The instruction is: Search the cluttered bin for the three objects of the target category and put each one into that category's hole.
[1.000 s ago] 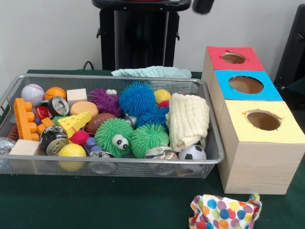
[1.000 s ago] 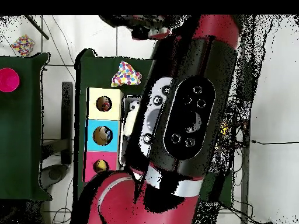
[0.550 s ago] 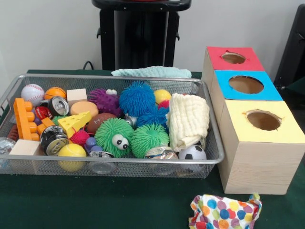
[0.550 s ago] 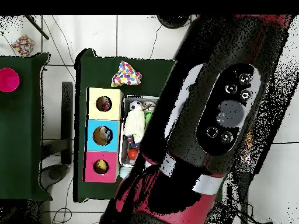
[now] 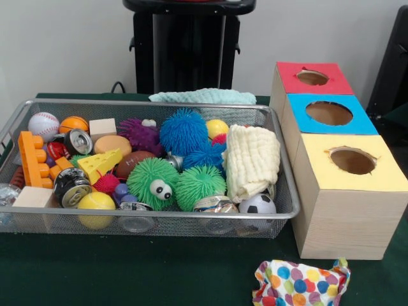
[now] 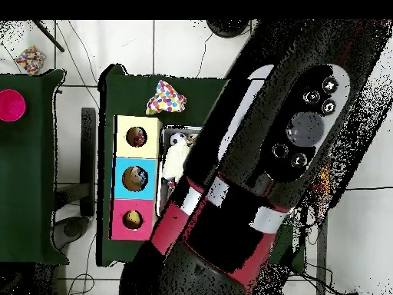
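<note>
Green cloth covers the surface (image 5: 127, 274). From the front I see the wire bin (image 5: 153, 220) crammed with fuzzy balls, cans, blocks and a folded cream cloth (image 5: 253, 160); the three-hole box (image 5: 338, 185) stands just right of it. Overhead, my arm (image 6: 261, 154) hides most of the bin; each hole shows something inside. I see no gripper in either view.

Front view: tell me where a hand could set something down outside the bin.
Bare green table runs in front of the wire bin, up to the polka-dot cloth. No free strip lies between the bin and the wooden box. Inside the bin it is packed; the folded cream cloth and the wooden blocks offer flat tops.
</note>
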